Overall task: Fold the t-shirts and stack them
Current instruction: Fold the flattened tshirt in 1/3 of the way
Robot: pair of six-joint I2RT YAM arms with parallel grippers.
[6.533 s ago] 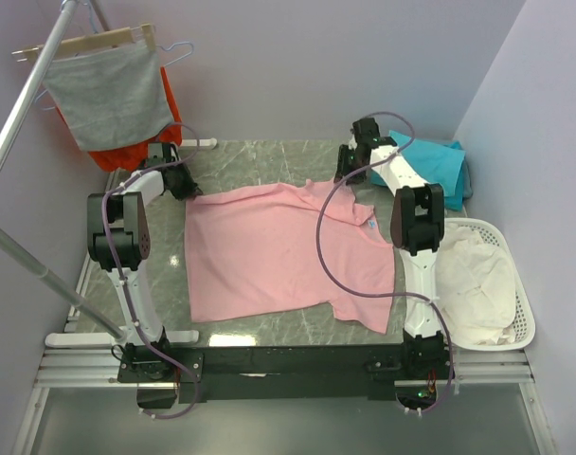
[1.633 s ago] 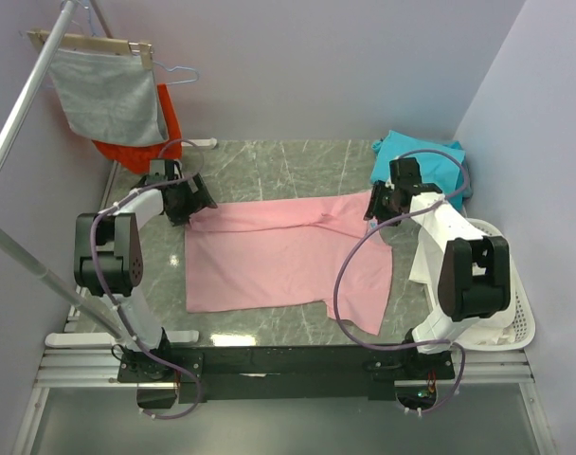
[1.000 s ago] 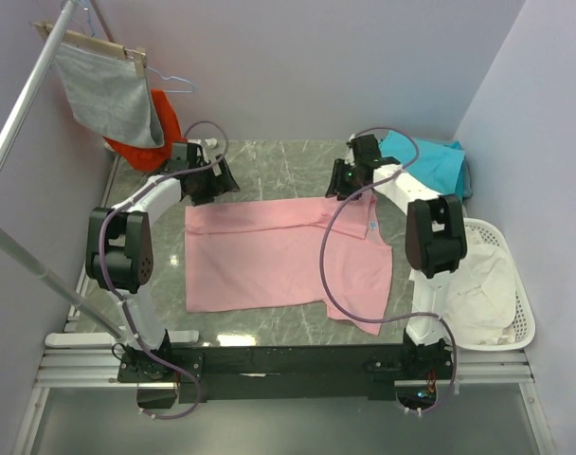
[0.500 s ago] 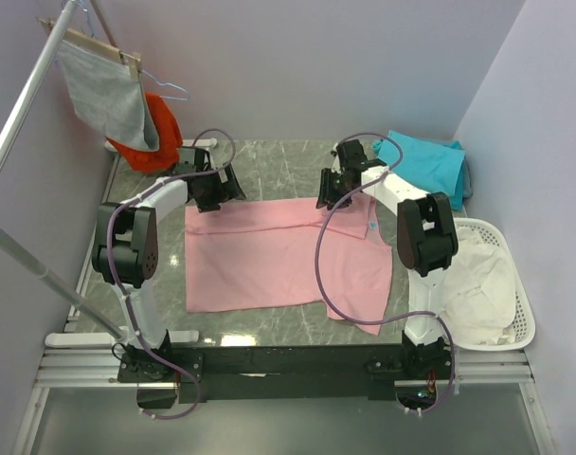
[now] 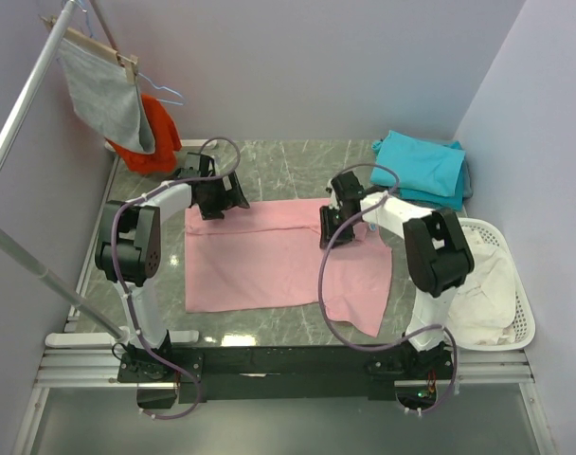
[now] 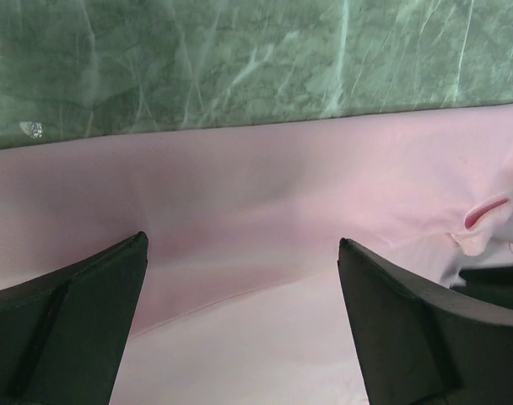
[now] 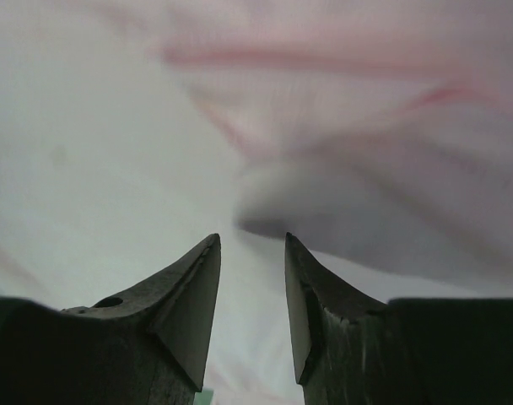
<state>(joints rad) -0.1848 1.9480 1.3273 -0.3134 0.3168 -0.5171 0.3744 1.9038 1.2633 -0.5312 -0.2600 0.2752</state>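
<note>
The light pink t-shirt [image 5: 260,261] lies flat on the green marble table [image 5: 279,161], its back edge folded over into a straight band. My left gripper [image 5: 233,201] hovers at the shirt's back left edge, jaws wide open, and the left wrist view shows only pink cloth [image 6: 282,194] between its fingers [image 6: 71,337]. My right gripper [image 5: 328,237] points down over the shirt's right half, close above the cloth [image 7: 113,169]. Its jaws stand a narrow gap apart with nothing between them. Folded teal t-shirts [image 5: 421,163] are stacked at the back right corner.
A white laundry basket [image 5: 517,313] holding white cloth stands off the table's right edge. At the back left, a grey cloth on a wooden hanger [image 5: 103,85] and an orange-red garment [image 5: 148,128] hang from a slanted metal rail [image 5: 23,104].
My right gripper has moved from the shirt's back edge toward me, over the shirt's right half, and its jaws have narrowed slightly. The left gripper has shifted a little to the right along the back edge.
</note>
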